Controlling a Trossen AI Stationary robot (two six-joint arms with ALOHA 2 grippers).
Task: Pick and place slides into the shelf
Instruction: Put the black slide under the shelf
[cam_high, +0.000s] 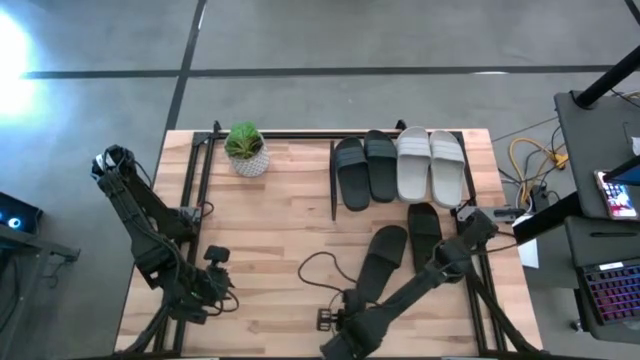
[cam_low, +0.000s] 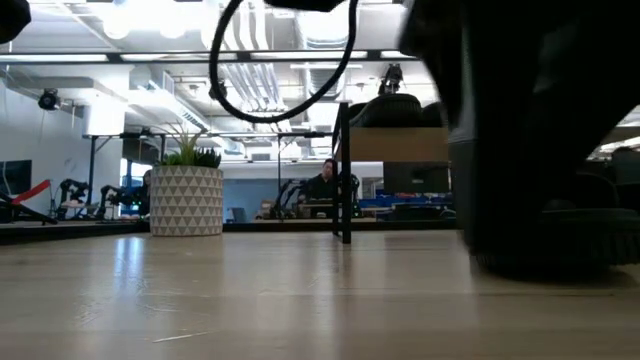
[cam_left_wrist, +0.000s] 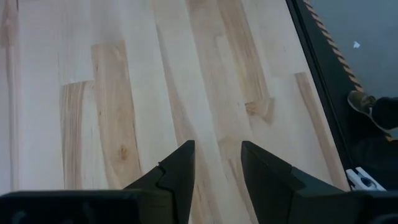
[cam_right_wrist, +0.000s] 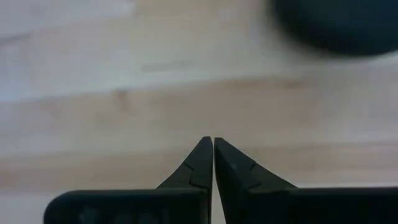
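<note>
right pincer (cam_right_wrist: 213, 152) fingers together, empty, over counter (cam_high: 280, 220) near loose black slides (cam_high: 405, 250) | left pincer (cam_left_wrist: 216, 168) fingers apart, empty, front-left | two pairs at shelf (cam_high: 400, 133), back

Four slides (cam_high: 400, 166) on shelf (cam_high: 300, 138); two loose (cam_high: 405, 248) on table (cam_high: 280, 250)

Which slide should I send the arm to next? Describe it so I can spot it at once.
Start at the shelf along the table's far edge, where four slides stand in a row. Nearer the robot, two black slides lie loose on the tabletop. Take the tilted black slide, the one on the plant's side; its neighbour lies straighter.
</note>
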